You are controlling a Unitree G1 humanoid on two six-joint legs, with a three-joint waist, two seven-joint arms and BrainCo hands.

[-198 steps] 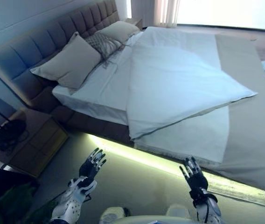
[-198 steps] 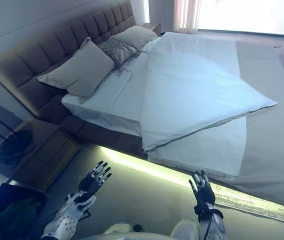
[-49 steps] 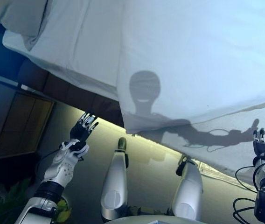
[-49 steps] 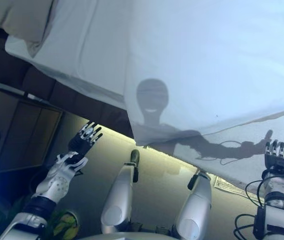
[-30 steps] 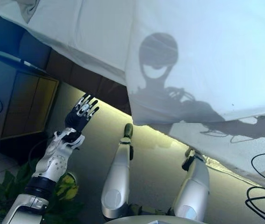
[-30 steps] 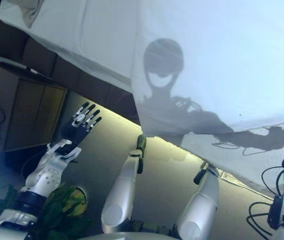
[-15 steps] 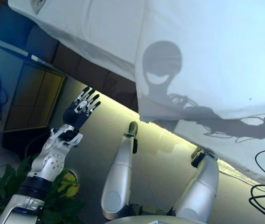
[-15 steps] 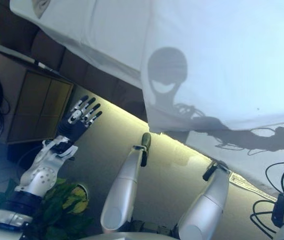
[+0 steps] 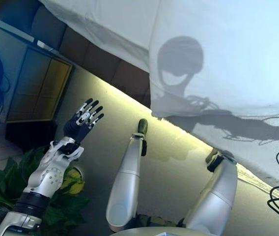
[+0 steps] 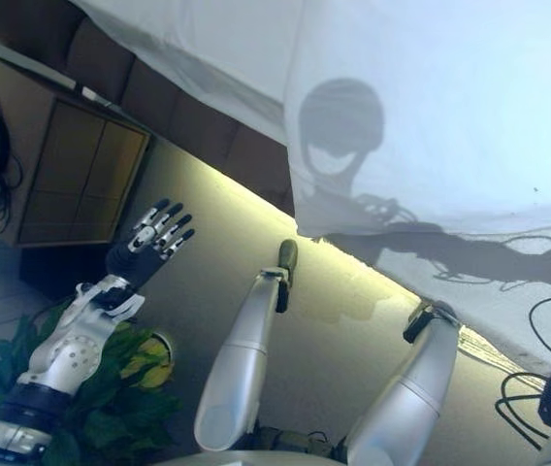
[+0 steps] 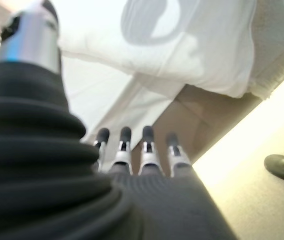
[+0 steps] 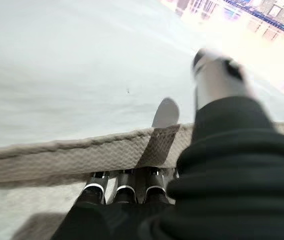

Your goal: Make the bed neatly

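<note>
My left hand (image 9: pixel 83 122) is raised beside the bed (image 9: pixel 88 56), fingers straight and spread, holding nothing. My right hand (image 12: pixel 127 192) reaches under the textured edge of the white duvet (image 9: pixel 228 54), which hangs over the bed's side; its fingertips are hidden there, so I cannot tell its hold.

Bed (image 9: pixel 105 66) with dark upholstered base, lit from below along its near edge. A white sheet (image 9: pixel 110 24) covers the mattress; a white duvet (image 9: pixel 228 54) lies on it, overhanging the near edge.
</note>
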